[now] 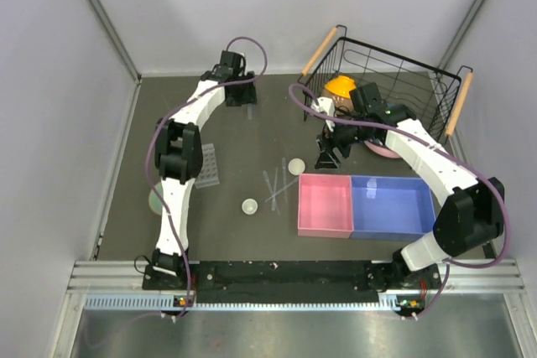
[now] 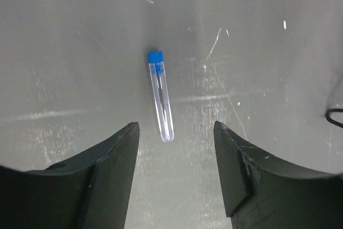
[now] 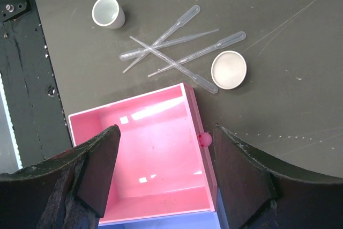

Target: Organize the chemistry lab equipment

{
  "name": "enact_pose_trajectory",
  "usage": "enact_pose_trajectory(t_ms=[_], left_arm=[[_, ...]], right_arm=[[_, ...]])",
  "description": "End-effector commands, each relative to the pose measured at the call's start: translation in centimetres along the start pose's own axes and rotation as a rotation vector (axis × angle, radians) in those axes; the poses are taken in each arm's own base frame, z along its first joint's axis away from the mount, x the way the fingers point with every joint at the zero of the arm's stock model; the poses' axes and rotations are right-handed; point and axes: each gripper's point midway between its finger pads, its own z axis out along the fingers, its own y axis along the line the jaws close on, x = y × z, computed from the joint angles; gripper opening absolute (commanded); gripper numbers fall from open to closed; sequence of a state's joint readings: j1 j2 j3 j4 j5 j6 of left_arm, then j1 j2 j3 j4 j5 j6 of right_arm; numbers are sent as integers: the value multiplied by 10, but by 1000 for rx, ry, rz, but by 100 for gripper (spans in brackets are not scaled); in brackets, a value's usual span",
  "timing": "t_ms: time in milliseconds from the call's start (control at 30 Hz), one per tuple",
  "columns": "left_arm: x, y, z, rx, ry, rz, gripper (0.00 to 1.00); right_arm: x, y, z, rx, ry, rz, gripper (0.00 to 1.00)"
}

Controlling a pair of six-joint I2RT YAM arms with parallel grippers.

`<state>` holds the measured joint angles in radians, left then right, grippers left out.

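Left gripper (image 2: 177,130) is near the back edge of the dark table (image 1: 252,136), a little left of the middle, pointing down, jaws released and spread. Nothing is held: a small clear tube with a blue cap (image 2: 161,97) lies flat on the table just ahead of the fingertips, lined up with the gap and touching neither finger, cap end away from the wrist. Right gripper (image 3: 166,132) hangs over the far edge of the pink rectangular plastic bin (image 3: 128,103), jaws also apart with nothing between them. Just past that bin, four thin clear plastic pipettes (image 3: 171,57) lie in a crossed pile. A flat round white dish (image 3: 229,69) sits just beside the pile on one side, and a deeper white cup-shaped dish (image 3: 109,12), tilted, sits near it on the other. The blue rectangular bin (image 1: 390,205) butts against the pink one on its right. The clear rectangular tube rack (image 1: 207,165) sits next to the left arm's elbow; can't tell if it holds any tubes. A pale green bowl (image 1: 155,199) shows partly behind that arm. The black wire basket with wooden handles (image 1: 394,64) sits far right with an orange bowl (image 1: 340,85) inside.
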<state>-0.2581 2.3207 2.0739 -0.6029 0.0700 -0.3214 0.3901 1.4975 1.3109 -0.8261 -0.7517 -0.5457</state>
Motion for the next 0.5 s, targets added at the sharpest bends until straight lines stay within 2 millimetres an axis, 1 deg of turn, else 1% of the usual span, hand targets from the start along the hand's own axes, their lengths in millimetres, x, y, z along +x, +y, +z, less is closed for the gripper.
enact_pose_trajectory(t_ms=[0, 67, 133, 233, 367, 400, 467], left_arm=[[-13, 2, 4, -40, -7, 42, 61], [-11, 5, 11, -52, 2, 40, 55], [-7, 6, 16, -62, 13, 40, 52], [3, 7, 28, -68, 42, 44, 49], [12, 8, 38, -75, 70, 45, 46], [16, 10, 39, -79, 83, 43, 43], [19, 8, 43, -78, 93, 48, 40]], right_arm=[[-16, 0, -8, 7, -62, -39, 71], [-17, 2, -10, 5, -67, -38, 71], [-18, 2, -11, 1, -72, -37, 71], [-18, 3, -11, -3, -76, -40, 71], [-19, 5, -12, -7, -81, -37, 71], [-18, 5, -12, -7, -82, -36, 71], [-18, 6, -12, -10, -81, -36, 71]])
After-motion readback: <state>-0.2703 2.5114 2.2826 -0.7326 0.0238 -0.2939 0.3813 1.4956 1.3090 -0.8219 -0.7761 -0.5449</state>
